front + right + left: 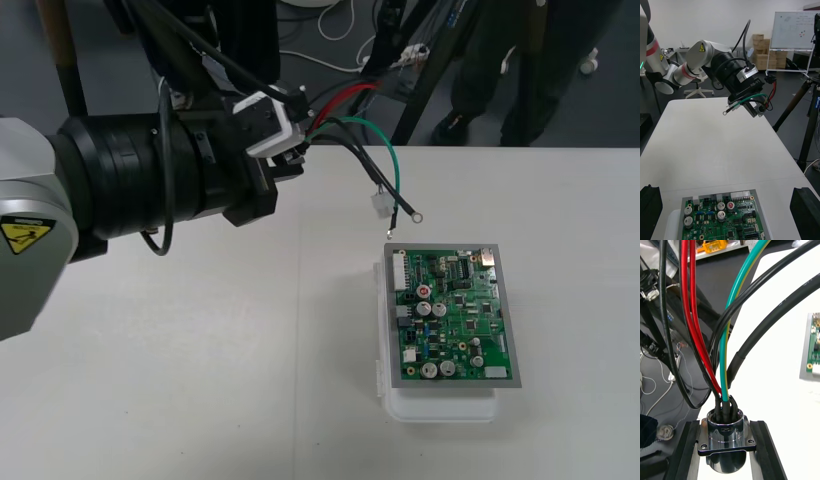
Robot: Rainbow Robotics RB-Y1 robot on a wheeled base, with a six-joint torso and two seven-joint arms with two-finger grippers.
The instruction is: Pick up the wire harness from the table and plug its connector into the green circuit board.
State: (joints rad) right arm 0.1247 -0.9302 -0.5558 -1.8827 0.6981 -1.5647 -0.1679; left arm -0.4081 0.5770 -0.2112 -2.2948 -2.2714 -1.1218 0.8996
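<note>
The thin red, black and green wire harness (360, 122) is held aloft over the tabletop's far edge. Its round, flanged metal socket (726, 435) is clamped in the left gripper (285, 150), and its small pale plug (381, 204) is left dangling. The green circuit board (455, 315) is laid flat on a white base (440, 408), right of the tabletop's middle.

The left arm (120, 178) is a silver shell bearing a yellow warning triangle (22, 235) at nine o'clock in the front view, then a thick black ribbed cylinder (195, 170) crossed by a thin black cable (165, 160). Seen from the right wrist, it carries a red ring (685, 70) and white "RB-Y1" lettering (754, 84).
</note>
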